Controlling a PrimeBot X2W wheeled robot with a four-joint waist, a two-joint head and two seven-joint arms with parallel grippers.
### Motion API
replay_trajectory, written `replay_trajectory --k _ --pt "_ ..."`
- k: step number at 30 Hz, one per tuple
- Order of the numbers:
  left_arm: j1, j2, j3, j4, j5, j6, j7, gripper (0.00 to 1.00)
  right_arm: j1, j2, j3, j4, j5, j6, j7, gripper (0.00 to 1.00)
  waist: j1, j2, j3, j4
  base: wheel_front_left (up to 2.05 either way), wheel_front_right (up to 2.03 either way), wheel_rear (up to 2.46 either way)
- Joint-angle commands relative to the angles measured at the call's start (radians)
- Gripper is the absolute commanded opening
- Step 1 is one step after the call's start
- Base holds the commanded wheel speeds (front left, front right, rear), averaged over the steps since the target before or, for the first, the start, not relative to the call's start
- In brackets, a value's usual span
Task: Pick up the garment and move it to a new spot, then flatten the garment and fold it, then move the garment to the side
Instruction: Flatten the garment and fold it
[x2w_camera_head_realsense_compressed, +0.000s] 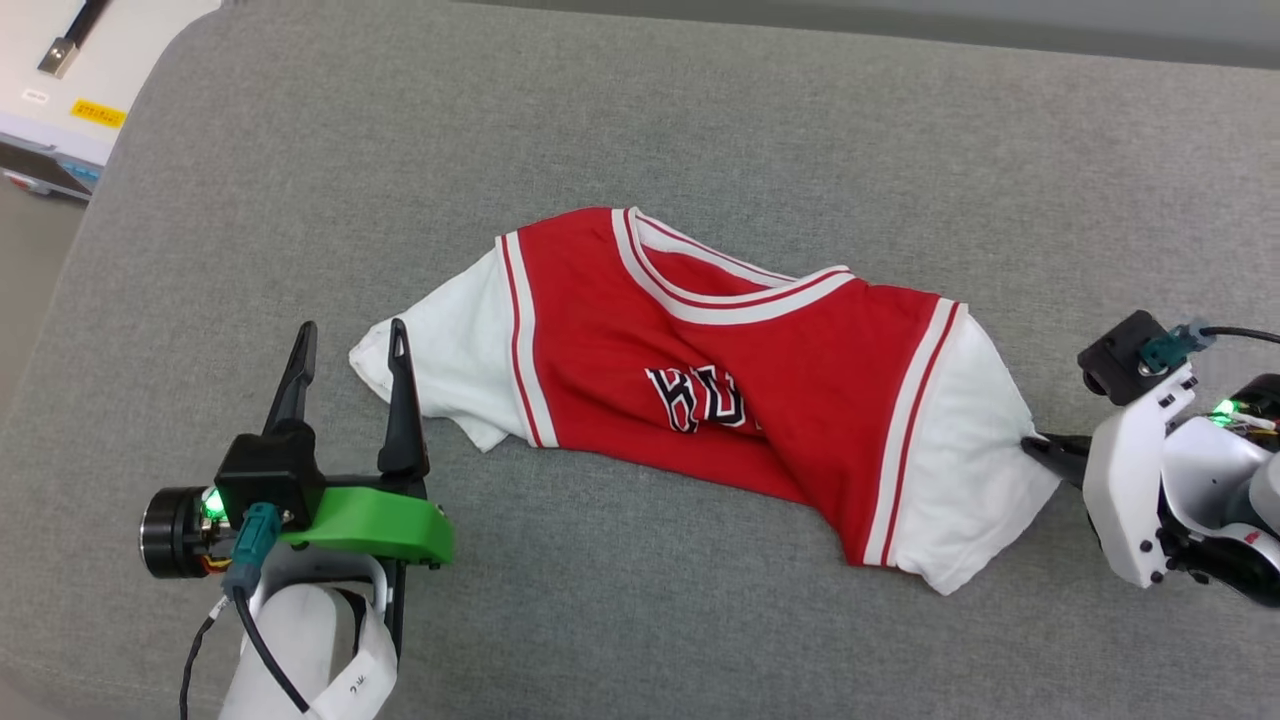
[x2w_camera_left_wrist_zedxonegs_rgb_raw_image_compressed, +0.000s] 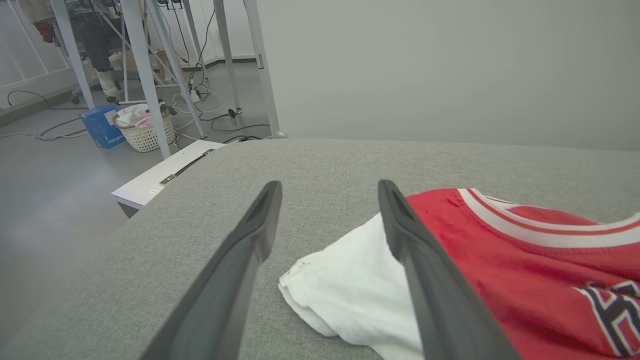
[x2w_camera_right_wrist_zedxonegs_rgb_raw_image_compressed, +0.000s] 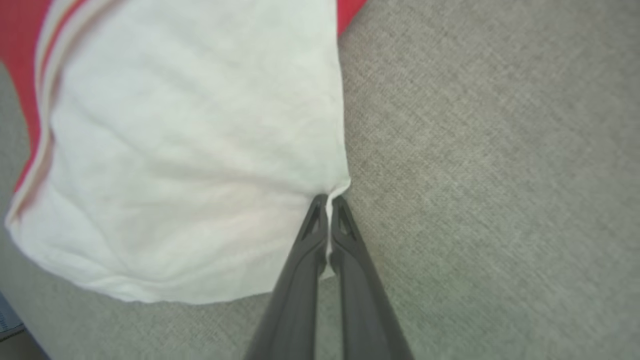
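- On the grey table (x2w_camera_head_realsense_compressed: 640, 120), the garment (x2w_camera_head_realsense_compressed: 760, 380) lay crumpled.
- Right gripper (x2w_camera_right_wrist_zedxonegs_rgb_raw_image_compressed: 327, 200) fingers pinched its white sleeve edge; left gripper (x2w_camera_head_realsense_compressed: 352, 335) fingers stood apart, empty.
- Risk: shallow pinch could slip on lifting.

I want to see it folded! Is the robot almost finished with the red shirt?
Not nearly. Nothing looks finished: the red shirt lies rumpled and unfolded on the grey cushion. The right claw is shut on one white sleeve's edge; the left claw is open by the other sleeve. Moving, flattening, folding and setting aside remain.
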Motion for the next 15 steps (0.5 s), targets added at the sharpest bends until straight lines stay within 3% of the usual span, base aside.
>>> replay_trajectory --k 1,9,15 --pt "0.012 -0.008 0.006 0.001 0.011 -0.008 -0.006 1.0 0.038 -0.015 -0.011 -0.004 0.01 -0.001 -0.023 0.0 0.0 0.0 -0.025 -0.019 0.0 0.0 0.0" --pt "0.045 -0.02 0.037 -0.001 0.03 -0.026 -0.006 1.0 0.159 -0.07 -0.176 -0.081 0.023 -0.001 -0.129 0.0 0.0 0.0 -0.066 -0.057 0.0 0.0 0.0" --pt "0.054 -0.027 0.054 -0.008 0.045 -0.037 -0.006 1.0 0.267 -0.095 -0.391 -0.126 0.015 -0.001 -0.143 0.0 0.0 0.0 -0.072 -0.082 0.0 0.0 0.0"
